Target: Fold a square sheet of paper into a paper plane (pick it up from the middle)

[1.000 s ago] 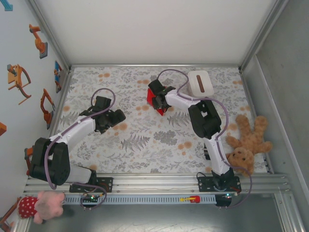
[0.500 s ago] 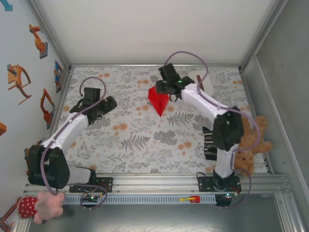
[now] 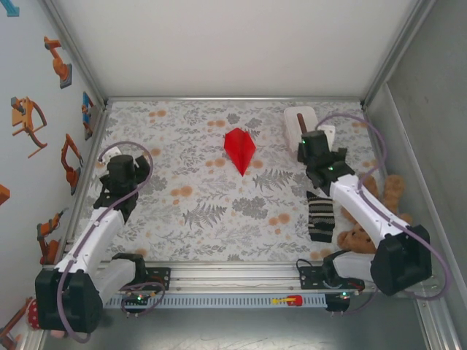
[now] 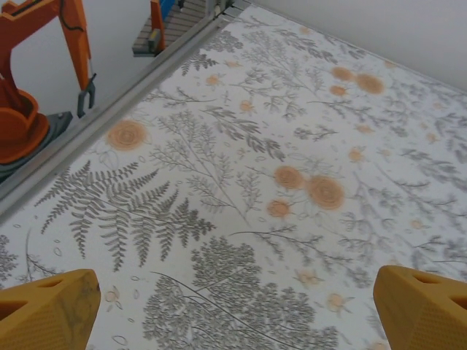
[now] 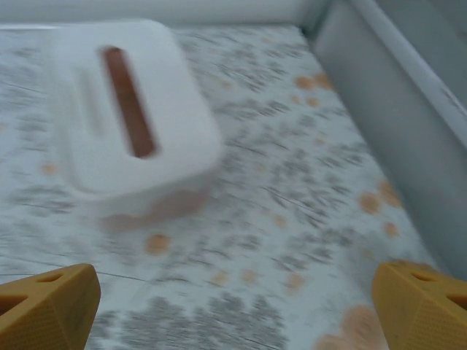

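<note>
Your left gripper (image 4: 233,310) and right gripper (image 5: 233,310) gape empty, so pinch that flimsy-looking paper plane (image 3: 240,148) at its centre crease.

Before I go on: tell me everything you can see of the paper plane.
The paper plane is a small bright red dart of thin folded paper, kite-shaped, with a crease down its middle. It lies on the floral tablecloth, toward the far middle, with its sharp tip pointing at the near edge. Only the cloth touches it.
</note>
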### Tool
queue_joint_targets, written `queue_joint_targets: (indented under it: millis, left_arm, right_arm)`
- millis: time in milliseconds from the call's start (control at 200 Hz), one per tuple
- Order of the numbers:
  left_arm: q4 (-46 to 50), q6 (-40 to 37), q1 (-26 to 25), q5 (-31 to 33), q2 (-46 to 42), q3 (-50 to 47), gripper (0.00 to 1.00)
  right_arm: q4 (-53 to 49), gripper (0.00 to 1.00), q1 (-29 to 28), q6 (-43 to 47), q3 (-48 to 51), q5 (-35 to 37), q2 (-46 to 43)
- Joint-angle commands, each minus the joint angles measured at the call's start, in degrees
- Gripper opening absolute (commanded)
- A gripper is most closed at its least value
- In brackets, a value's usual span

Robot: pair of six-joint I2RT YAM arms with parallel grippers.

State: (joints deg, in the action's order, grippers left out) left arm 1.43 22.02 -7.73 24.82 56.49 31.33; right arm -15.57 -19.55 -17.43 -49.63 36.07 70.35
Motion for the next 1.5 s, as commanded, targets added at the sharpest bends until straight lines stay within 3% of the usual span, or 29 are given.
queue_joint_targets:
  millis: [0,225,346,456,761,972,1157,1217,1497]
  left_arm:
    - [-12.73,-7.94,0.87,0.69,-0.45,-4.21,0.96]
    - [-23.19,-12.78,4.58,-8.02,6.88,-7.12,0.96]
    - [-33.89,-15.26,5.70,-16.04,11.41,-10.31,0.96]
    - [-40.14,-16.91,6.09,-19.05,15.29,-11.50,0.96]
    - [-45.62,-17.56,9.60,-26.85,22.99,-10.37,0.96]
    - [-47.97,-17.97,9.98,-28.44,29.74,-8.06,0.96]
    - [-46.53,-20.12,6.62,-22.05,31.42,-6.67,0.96]
    - [-48.10,-19.91,6.52,-21.31,31.76,-7.24,0.96]
    - [-48.58,-20.03,6.06,-20.32,31.72,-7.69,0.96]
  right_arm:
    - [11.32,0.95,4.05,1.81,8.07,6.58,-5.19]
    - [29.52,0.95,13.62,6.12,21.09,-1.15,-7.55]
    - [38.95,0.95,15.58,7.41,25.69,-3.41,-4.56]
    - [45.99,0.94,16.29,9.11,27.48,-6.97,-0.45]
    - [61.59,0.93,18.96,12.62,29.68,-21.20,9.36]
    - [68.52,0.93,20.94,11.88,29.10,-27.06,18.00]
    - [66.47,0.93,21.04,11.81,28.09,-27.40,17.90]
    - [66.46,0.99,21.02,11.81,28.09,-27.37,17.90]
    - [66.46,0.99,21.04,11.88,28.09,-27.37,17.94]
